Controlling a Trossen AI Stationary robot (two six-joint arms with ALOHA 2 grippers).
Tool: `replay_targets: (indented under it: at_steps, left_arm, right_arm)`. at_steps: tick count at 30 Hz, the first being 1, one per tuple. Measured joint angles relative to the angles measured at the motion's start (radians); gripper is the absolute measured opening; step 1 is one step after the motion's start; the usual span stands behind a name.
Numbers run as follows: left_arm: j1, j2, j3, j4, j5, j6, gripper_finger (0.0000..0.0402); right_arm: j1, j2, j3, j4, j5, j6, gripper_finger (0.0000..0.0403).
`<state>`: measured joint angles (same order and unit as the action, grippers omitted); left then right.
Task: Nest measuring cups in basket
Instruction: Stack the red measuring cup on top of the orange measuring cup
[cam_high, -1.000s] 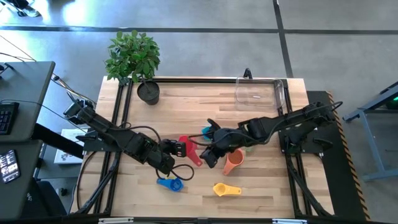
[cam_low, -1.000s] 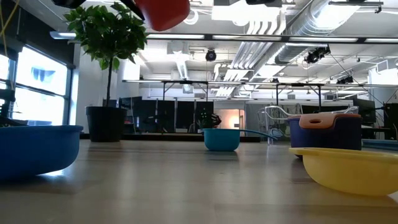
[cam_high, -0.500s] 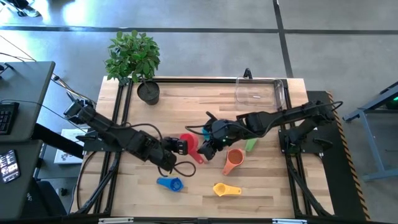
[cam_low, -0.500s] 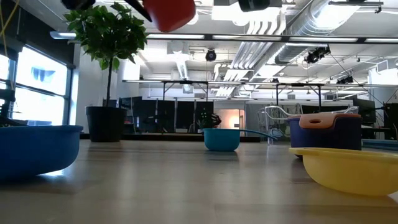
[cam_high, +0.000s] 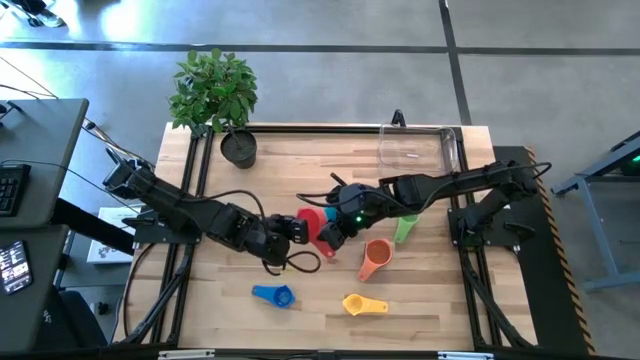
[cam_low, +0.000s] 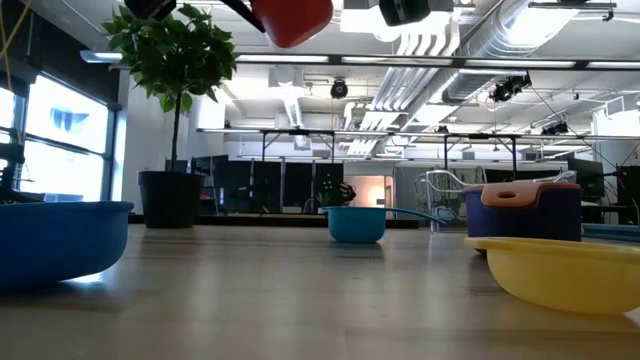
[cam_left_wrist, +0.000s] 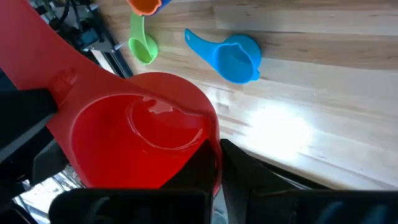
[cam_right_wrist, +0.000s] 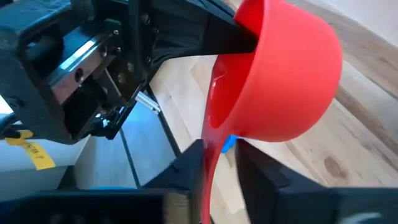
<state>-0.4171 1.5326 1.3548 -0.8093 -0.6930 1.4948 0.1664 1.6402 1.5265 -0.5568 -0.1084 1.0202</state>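
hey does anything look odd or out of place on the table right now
Nothing spilled or damaged. The one unusual thing: the red cup hangs in mid-air above the table, with the left gripper shut on its bowl and the right gripper at its handle. The basket is empty.

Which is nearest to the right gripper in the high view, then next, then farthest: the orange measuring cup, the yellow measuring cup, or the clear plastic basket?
Measured from the right gripper, at mid-table by the red plastic measuring cup:
1. Orange plastic measuring cup, just toward the front edge on the right.
2. Yellow plastic measuring cup, near the table's front edge.
3. Clear rectangular plastic basket, at the back right corner.
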Motion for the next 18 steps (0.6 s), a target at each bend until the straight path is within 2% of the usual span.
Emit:
replay_targets:
  at_steps: [3, 5, 14, 18]
  left_arm:
    - [0.000, 0.000, 0.000, -0.001, 0.000, 0.001, 0.0007]
    - [0.000, 0.000, 0.000, -0.002, -0.004, 0.002, 0.0007]
    - [0.000, 0.000, 0.000, -0.002, -0.008, -0.001, 0.0008]
    - [0.000, 0.000, 0.000, -0.002, -0.010, 0.000, 0.0008]
  right_arm:
    - [-0.005, 0.000, 0.002, 0.003, -0.013, 0.001, 0.0024]
    - [-0.007, 0.000, 0.002, 0.001, -0.015, 0.003, 0.0008]
    - [-0.007, 0.000, 0.002, -0.001, -0.002, 0.046, 0.0004]
    - [0.009, 0.000, 0.002, -0.005, 0.041, 0.088, 0.0003]
